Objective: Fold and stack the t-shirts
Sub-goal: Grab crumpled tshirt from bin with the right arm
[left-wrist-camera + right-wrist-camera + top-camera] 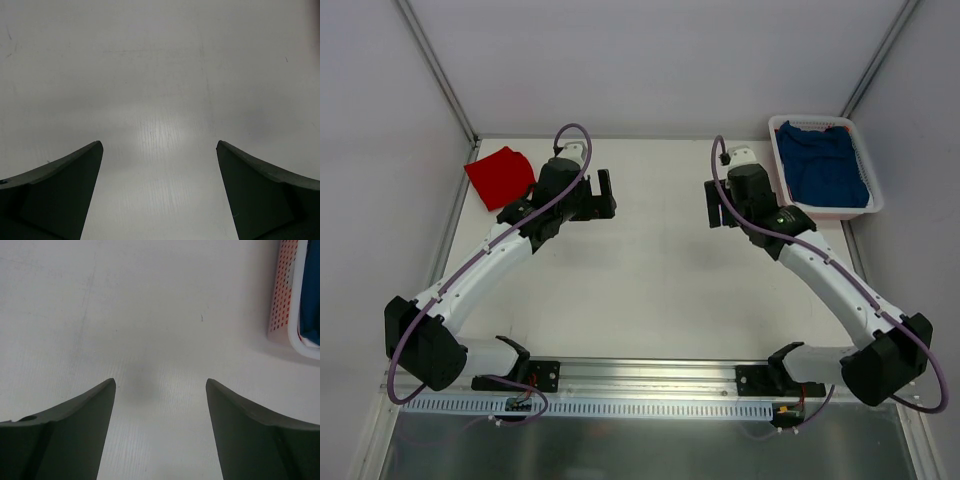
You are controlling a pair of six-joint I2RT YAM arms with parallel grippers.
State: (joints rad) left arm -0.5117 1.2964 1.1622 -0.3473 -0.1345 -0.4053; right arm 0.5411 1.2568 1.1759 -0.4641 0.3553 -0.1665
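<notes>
- Top external view: over the pale, smooth surface (650, 280), the left fingers (606, 195) were seen spread wide and the right fingers (714, 207) parted nearly as wide, with nothing held.
- Farther back, the red t-shirt (501, 176) was seen lying as a flat, folded square of soft cloth, left of the left fingers.
- At the far right, the navy t-shirt (830, 165) was seen rumpled in the white slatted basket (873, 208), its length running near to far, right of the right fingers; that arm was judged the nearer.
</notes>
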